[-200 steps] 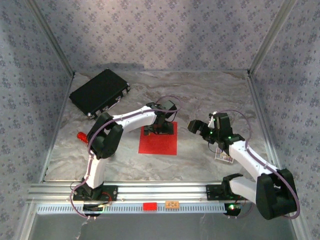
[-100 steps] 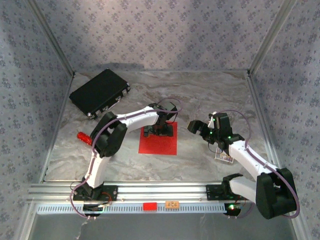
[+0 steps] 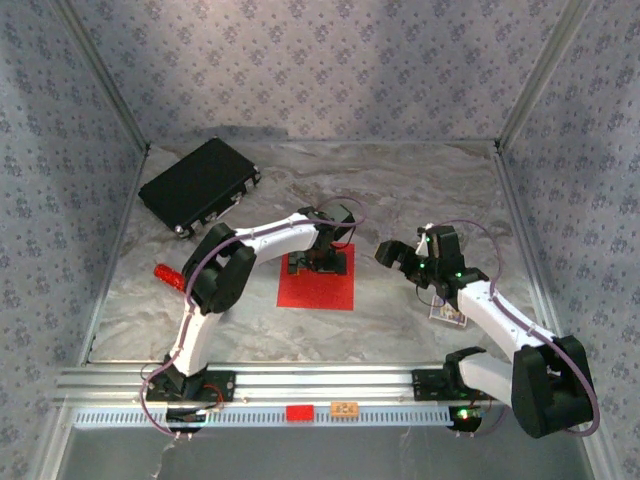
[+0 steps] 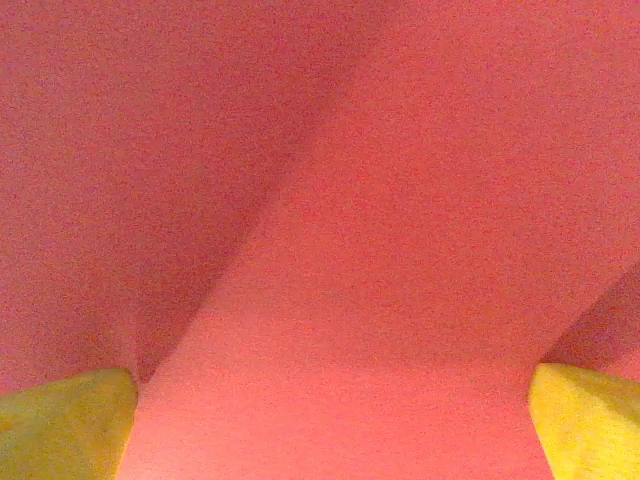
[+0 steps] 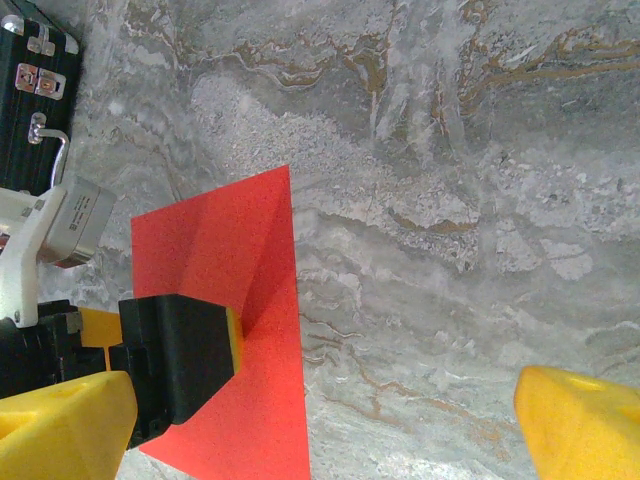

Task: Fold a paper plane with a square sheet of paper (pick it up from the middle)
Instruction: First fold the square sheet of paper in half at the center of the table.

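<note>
Red square sheet of paper (image 3: 318, 288) flat, mid table (image 3: 400, 190), well off every edge. Left gripper (image 3: 321, 262) low over sheet's far half, fingers (image 4: 62, 428) wide apart, nothing held. Best: press gently, pinch middle slowly, lift small hump. Right gripper (image 3: 397, 256) beside sheet, fingers apart, empty; better wait there.

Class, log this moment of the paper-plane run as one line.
left tool: open, low over square sheet of paper | right tool: open, above table, right of sheet | sheet: flat, unfolded
</note>
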Robot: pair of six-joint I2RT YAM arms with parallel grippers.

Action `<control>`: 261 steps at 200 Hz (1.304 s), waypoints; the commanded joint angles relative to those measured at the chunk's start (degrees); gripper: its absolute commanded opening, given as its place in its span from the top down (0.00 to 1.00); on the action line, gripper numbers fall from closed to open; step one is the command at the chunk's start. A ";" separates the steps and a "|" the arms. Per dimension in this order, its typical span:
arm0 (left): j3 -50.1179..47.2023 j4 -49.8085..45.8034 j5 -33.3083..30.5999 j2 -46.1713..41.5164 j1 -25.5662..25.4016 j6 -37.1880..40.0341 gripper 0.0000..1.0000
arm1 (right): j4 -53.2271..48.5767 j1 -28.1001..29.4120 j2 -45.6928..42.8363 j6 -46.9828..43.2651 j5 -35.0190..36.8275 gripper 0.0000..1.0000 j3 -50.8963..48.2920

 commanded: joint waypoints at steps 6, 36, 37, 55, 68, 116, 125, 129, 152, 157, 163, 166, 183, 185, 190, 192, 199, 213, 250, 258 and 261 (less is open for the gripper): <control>0.22 -0.67 0.12 1.45 -0.12 0.22 0.00 | -1.46 0.40 0.19 -0.64 0.50 0.01 1.59; -2.35 0.80 1.43 1.55 -0.11 -1.34 0.00 | -1.60 0.35 0.19 -0.56 0.85 0.01 1.60; -2.44 0.87 1.41 1.53 -0.12 -1.39 0.00 | -1.67 0.34 0.19 -0.56 0.85 0.01 1.64; -3.29 1.37 1.82 1.91 -0.11 -1.81 0.00 | -1.72 0.36 0.20 -0.56 0.88 0.01 1.61; -3.66 1.62 2.00 2.15 -0.07 -2.01 0.00 | -1.86 0.36 0.24 -0.45 1.02 0.01 1.60; -4.45 1.98 1.63 3.35 -0.26 -1.54 0.00 | -2.39 0.27 0.19 -0.29 1.51 0.02 1.68; -4.62 2.07 1.53 3.40 -0.27 -1.53 0.00 | -2.56 0.27 0.09 -0.32 1.60 0.02 1.68; -4.64 2.08 1.50 3.45 -0.32 -1.53 0.00 | -2.61 0.20 0.02 -0.31 1.70 0.02 1.66; -4.21 1.77 1.17 3.36 -0.50 -1.38 0.01 | -2.78 0.20 -0.07 -0.18 1.92 0.02 1.68; -4.06 1.71 1.06 3.43 -0.59 -1.29 0.01 | -2.86 0.10 -0.03 -0.21 1.94 0.02 1.68; -3.94 1.55 0.79 3.44 -0.67 -1.14 0.01 | -2.79 0.08 -0.07 -0.21 2.03 0.02 1.75; -3.86 1.43 0.77 3.44 -0.66 -1.09 0.01 | -2.85 0.08 -0.06 -0.17 2.07 0.02 1.74; -3.58 1.12 0.50 3.51 -0.81 -0.98 0.01 | -3.02 0.10 -0.07 -0.08 2.13 0.02 1.77; -3.58 1.11 0.49 3.52 -0.79 -0.93 0.01 | -3.09 0.11 -0.07 -0.12 2.23 0.02 1.85; -3.58 1.12 0.49 3.53 -0.89 -0.96 0.01 | -3.13 0.07 -0.07 -0.10 2.26 0.02 1.86; -3.51 1.11 0.46 3.53 -0.85 -0.97 0.01 | -3.18 0.11 -0.07 -0.11 2.26 0.02 1.86; -3.42 1.06 0.47 3.59 -0.86 -0.99 0.02 | -3.24 0.14 -0.07 -0.12 2.33 0.02 1.89; -3.24 1.00 0.43 3.61 -1.01 -0.83 0.02 | -3.40 0.07 -0.08 -0.09 2.37 0.02 1.95; -3.01 0.87 0.15 3.70 -1.23 -0.69 0.02 | -3.44 0.07 -0.07 0.10 2.58 0.02 2.03; -3.05 0.85 0.13 3.70 -1.18 -0.65 0.03 | -3.55 0.08 -0.07 0.06 2.61 0.02 2.03; -2.99 0.85 0.13 3.70 -1.20 -0.71 0.03 | -3.52 0.07 -0.14 0.05 2.61 0.02 2.03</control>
